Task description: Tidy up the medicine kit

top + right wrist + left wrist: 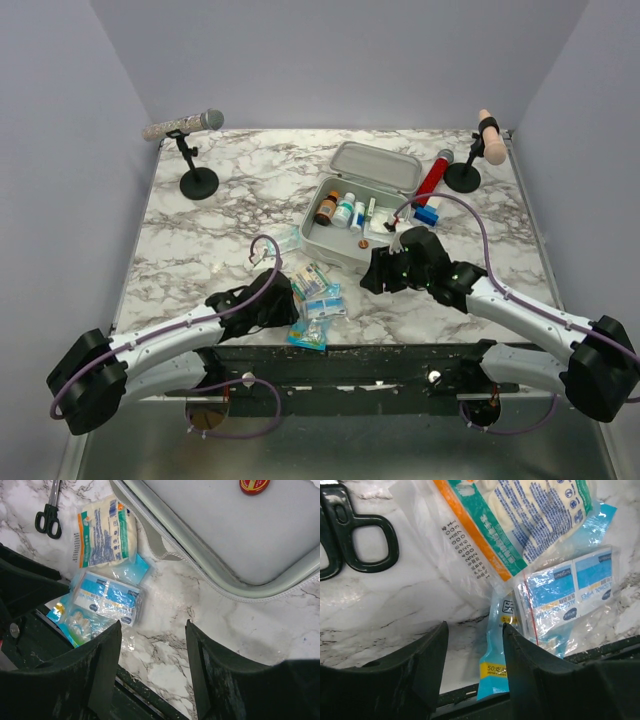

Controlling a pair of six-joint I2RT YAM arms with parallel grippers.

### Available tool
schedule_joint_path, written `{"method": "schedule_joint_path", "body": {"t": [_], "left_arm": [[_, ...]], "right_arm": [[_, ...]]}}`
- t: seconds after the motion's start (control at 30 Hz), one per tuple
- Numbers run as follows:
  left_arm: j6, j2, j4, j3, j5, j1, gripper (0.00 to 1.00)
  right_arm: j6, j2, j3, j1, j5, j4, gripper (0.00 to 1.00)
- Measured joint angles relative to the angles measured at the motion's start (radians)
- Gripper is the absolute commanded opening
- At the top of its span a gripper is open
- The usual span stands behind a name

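Left wrist view: the scissors (393,545) are cut off at the top-left corner, so only the handle loops show. A large printed packet (520,520) runs past the top edge. A narrow blue sachet (493,667) is partly hidden behind a finger of the left pincer (474,627).

Right wrist view: the medicine kit (240,540) and a red tin (254,485) are cropped at the top edge.

Top view: the labels on the bottles (338,208) are too small to read.

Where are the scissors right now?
The scissors lie on the marble table, top left in the right wrist view, beside the white dressing packet, outside the medicine kit.
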Motion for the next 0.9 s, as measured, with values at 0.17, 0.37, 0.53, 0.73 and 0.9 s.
{"method": "schedule_joint_path", "body": {"t": [0.17, 0.37, 0.53, 0.73, 0.9], "left_arm": [[-0.003, -0.01, 0.054, -0.025, 0.066, 0.0, 0.57], [0.008, 0.058, 0.134, -0.016, 0.137, -0.01, 0.31], [0.015, 0.128, 0.187, -0.004, 0.169, -0.018, 0.08], [0.027, 0.121, 0.191, -0.003, 0.174, -0.018, 0.0], [0.056, -0.013, 0.077, 0.006, 0.134, -0.023, 0.0]], "right_arm": [[0.007, 0.0, -0.01, 0.001, -0.005, 0.004, 0.62], [0.007, 0.0, -0.011, 0.001, -0.006, 0.005, 0.62], [0.007, 0.001, -0.011, 0.001, -0.006, 0.005, 0.62], [0.007, 0.001, -0.011, 0.001, -0.005, 0.003, 0.62], [0.007, 0.001, -0.001, 0.001, -0.005, -0.011, 0.62]]}}
